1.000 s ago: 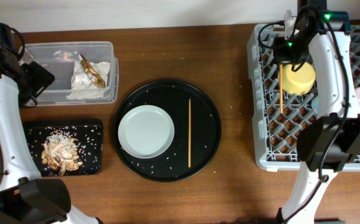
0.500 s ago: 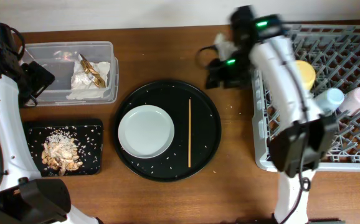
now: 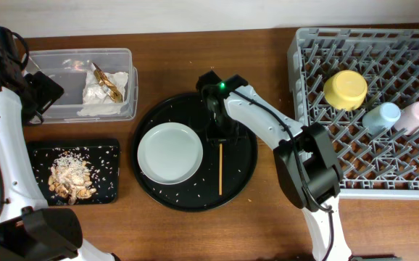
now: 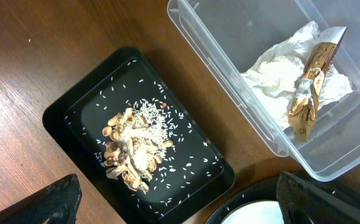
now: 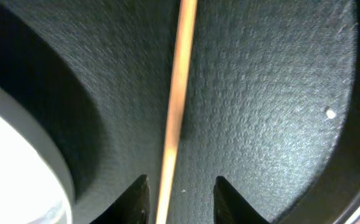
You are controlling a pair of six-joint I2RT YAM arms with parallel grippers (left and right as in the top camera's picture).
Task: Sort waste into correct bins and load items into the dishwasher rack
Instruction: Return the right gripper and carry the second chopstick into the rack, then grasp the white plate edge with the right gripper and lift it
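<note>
I see my right tool [image 5: 179,200] low over the round black tray [image 3: 195,197]. Its two fingers are apart, and one wooden chopstick [image 5: 179,93] runs between them, not pinched. The chopstick lies on this tray just beside the grey plate [image 3: 169,153]. My left tool [image 4: 183,199] hangs spread wide above the small black tray [image 4: 65,123], which holds food scraps [image 4: 130,152].

The yellow bowl [image 3: 345,89], light-blue cup [image 3: 380,117] and pink cup [image 3: 415,116] popped against the pale grey rack [image 3: 304,51], while on the brown wood-grain table [image 3: 195,58] the black, white-flecked round tray [image 3: 242,170] showed a pale grey plate [image 3: 169,153] and tan chopstick [image 3: 220,170], and the small black tray [image 3: 109,190] showed tan scraps [image 3: 70,181].
</note>
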